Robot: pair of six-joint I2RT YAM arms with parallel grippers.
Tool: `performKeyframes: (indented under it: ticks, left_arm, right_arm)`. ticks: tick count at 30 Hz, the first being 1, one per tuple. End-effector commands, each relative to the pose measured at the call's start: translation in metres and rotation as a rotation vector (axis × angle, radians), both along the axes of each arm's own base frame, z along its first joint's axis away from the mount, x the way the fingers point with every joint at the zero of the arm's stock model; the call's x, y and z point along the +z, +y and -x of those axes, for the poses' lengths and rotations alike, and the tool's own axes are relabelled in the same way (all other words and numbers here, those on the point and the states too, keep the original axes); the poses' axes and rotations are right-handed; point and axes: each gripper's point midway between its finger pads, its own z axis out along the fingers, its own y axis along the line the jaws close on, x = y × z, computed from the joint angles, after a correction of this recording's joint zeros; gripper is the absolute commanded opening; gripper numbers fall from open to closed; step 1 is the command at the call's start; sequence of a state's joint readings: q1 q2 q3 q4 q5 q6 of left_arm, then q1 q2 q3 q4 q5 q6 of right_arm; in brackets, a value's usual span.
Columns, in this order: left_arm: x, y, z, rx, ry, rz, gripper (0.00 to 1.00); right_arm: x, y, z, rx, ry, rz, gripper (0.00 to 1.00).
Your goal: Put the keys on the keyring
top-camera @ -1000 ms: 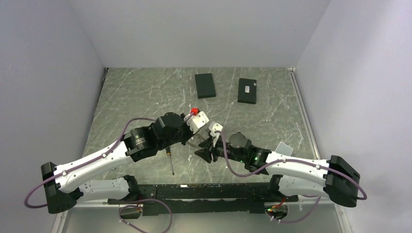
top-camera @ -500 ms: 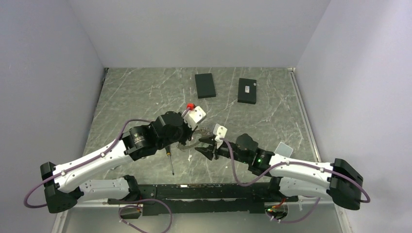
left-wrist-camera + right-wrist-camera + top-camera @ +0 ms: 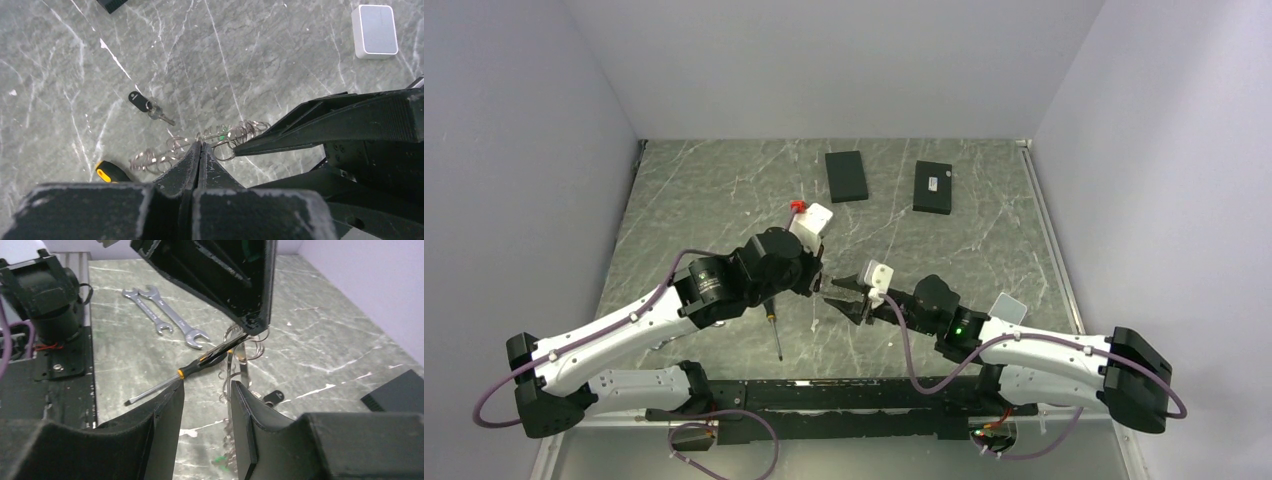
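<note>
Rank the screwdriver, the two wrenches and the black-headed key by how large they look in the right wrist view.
1. screwdriver
2. longer wrench
3. shorter wrench
4. black-headed key

The wrenches lie farther from the camera, so the top two places are unsure.

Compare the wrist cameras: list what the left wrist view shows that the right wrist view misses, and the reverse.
Only the left wrist view: a small white box. Only the right wrist view: two silver wrenches and the full shaft of the screwdriver. Both: the keyring, pinched by the shut left gripper, one black-headed key lying loose, and the screwdriver's black-and-yellow handle.
</note>
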State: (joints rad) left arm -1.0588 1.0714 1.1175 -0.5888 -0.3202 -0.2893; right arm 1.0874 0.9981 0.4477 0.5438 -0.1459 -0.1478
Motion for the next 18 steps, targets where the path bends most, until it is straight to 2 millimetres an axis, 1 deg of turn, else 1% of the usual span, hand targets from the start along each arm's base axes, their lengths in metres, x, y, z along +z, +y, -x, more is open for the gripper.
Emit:
performKeyframes:
  ticks: [1, 4, 10, 15, 18]
  left_arm:
    - [0.029, -0.008, 0.001, 0.057, 0.035, 0.150, 0.00]
    - [0.030, -0.010, 0.003, 0.055, 0.052, 0.172, 0.00]
    - [0.034, -0.015, 0.005, 0.069, 0.083, 0.217, 0.00]
    - [0.033, -0.020, 0.008, 0.072, 0.119, 0.249, 0.00]
    - [0.033, -0.024, 0.009, 0.077, 0.140, 0.273, 0.00]
  right_arm:
    - [0.026, 0.000, -0.014, -0.055, -0.133, -0.050, 0.43]
    - [0.032, 0.001, -0.017, -0.064, -0.173, -0.058, 0.42]
    - [0.035, 0.003, -0.018, -0.061, -0.195, -0.054, 0.41]
    - [0.039, 0.002, -0.020, -0.070, -0.209, -0.060, 0.34]
    - [0.038, 0.004, -0.021, -0.071, -0.219, -0.053, 0.32]
